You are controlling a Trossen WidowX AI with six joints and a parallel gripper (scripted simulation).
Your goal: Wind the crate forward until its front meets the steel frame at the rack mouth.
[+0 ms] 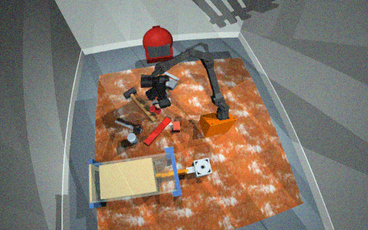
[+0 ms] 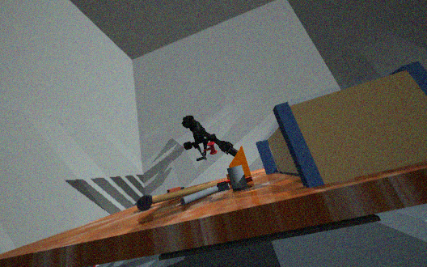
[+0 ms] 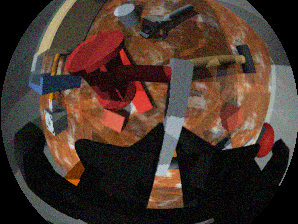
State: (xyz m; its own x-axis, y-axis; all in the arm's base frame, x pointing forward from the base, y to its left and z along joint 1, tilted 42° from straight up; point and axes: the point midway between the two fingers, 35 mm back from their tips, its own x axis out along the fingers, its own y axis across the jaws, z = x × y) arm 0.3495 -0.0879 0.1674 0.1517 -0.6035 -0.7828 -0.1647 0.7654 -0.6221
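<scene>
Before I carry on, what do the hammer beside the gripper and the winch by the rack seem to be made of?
Long-handled hammer: pale tan shaft, likely wood; dark matte head, maybe rubber or blackened steel.
Small square winch block: light grey with a dull sheen and a dark round hole on top, probably metal, though painted plastic would look alike.

A mottled orange-brown wooden bench top with pale whitish patches carries a pale tan flat-topped crate framed by blue steel posts. The small square winch is light grey. The black arm's gripper holds a red disc-shaped winch handle. The arm's base block is orange.
</scene>
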